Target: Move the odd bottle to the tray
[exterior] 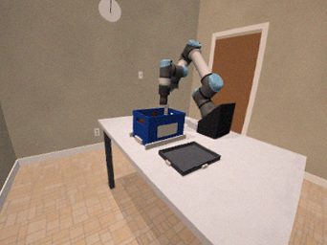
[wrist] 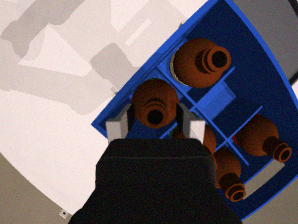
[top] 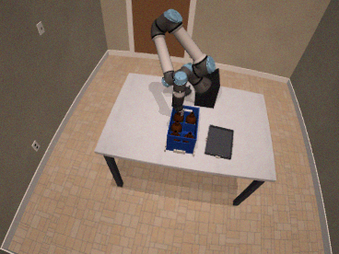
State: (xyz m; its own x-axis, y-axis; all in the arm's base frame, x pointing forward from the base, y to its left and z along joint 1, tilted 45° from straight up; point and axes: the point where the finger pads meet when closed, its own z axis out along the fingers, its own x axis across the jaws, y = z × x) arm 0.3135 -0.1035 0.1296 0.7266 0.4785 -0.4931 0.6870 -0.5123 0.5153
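The blue crate (top: 181, 147) (exterior: 145, 128) (wrist: 260, 75) holds five brown bottles, all standing. My gripper (top: 181, 112) (exterior: 166, 109) (wrist: 155, 112) is open, its fingers on either side of the neck of the corner bottle (wrist: 155, 96), with gaps showing. Another bottle (wrist: 192, 65) (top: 191, 119) stands beside it. A third bottle (wrist: 208, 142) is partly hidden by the gripper body. Two more bottles, one (wrist: 227, 167) and another (wrist: 256, 135), stand toward the far end. I cannot tell the odd neck from these views. The dark tray (top: 220, 142) (exterior: 188, 156) is empty.
One crate compartment (wrist: 218, 100) has no bottle. Blue dividers and high walls surround the bottles. Pale bars (exterior: 166, 142) lie along the crate's base. The tray lies beside the crate on the white table (top: 249, 138). A black angled block (exterior: 217, 121) stands by the robot base.
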